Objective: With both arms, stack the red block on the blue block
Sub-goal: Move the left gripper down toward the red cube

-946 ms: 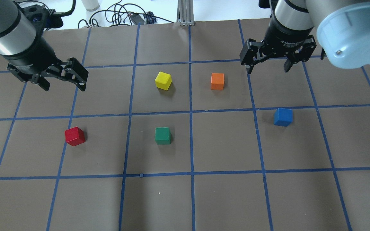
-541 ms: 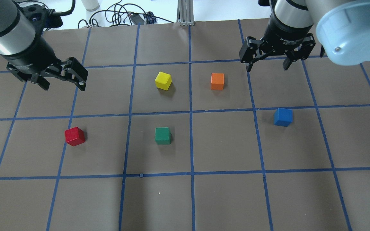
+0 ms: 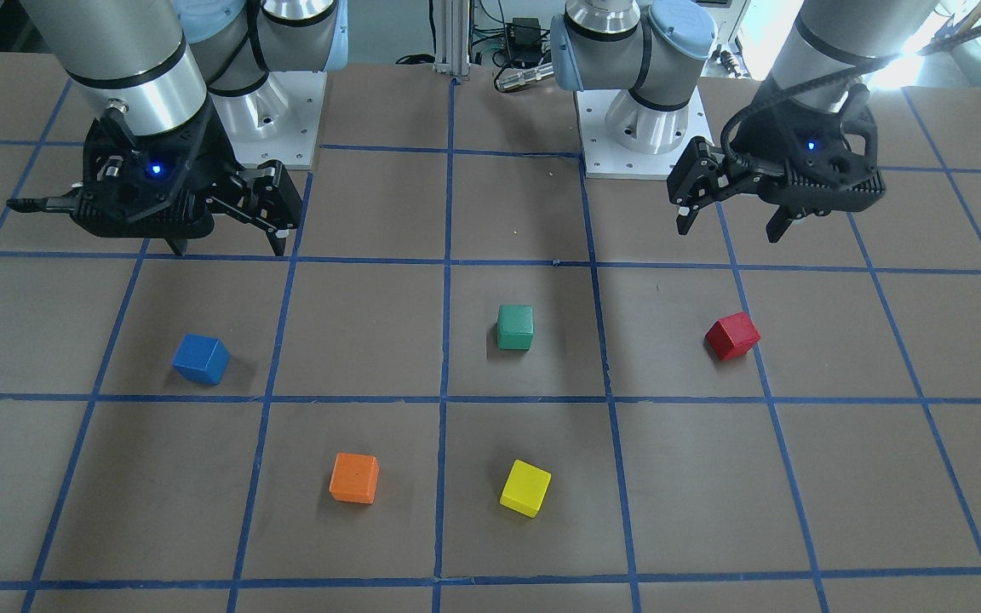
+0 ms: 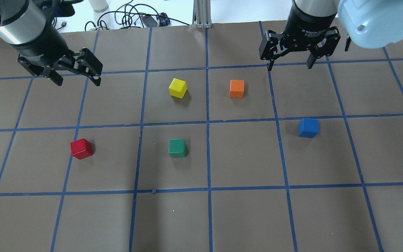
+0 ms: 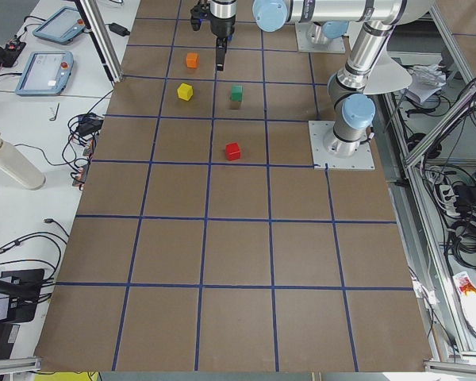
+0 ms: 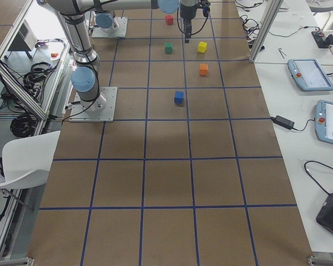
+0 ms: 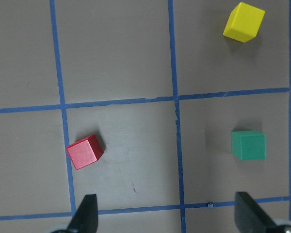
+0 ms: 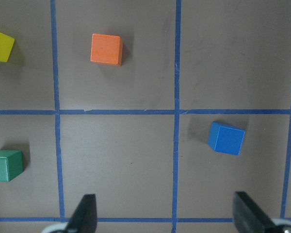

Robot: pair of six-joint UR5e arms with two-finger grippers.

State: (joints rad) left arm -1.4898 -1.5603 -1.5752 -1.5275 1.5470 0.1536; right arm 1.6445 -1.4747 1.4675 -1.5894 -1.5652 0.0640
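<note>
Hovering, our left gripper (image 4: 78, 79) and right gripper (image 4: 289, 66) gape empty | red block (image 4: 81, 148) skewed to left jaws | we risk pinching corners

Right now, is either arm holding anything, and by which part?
Nothing is held. The left end effector and right end effector are open and empty; red block and blue block lie untouched.

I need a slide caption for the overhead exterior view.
The left gripper and right gripper hover open above the table; the red block and blue block lie apart, not yet stacked.
</note>
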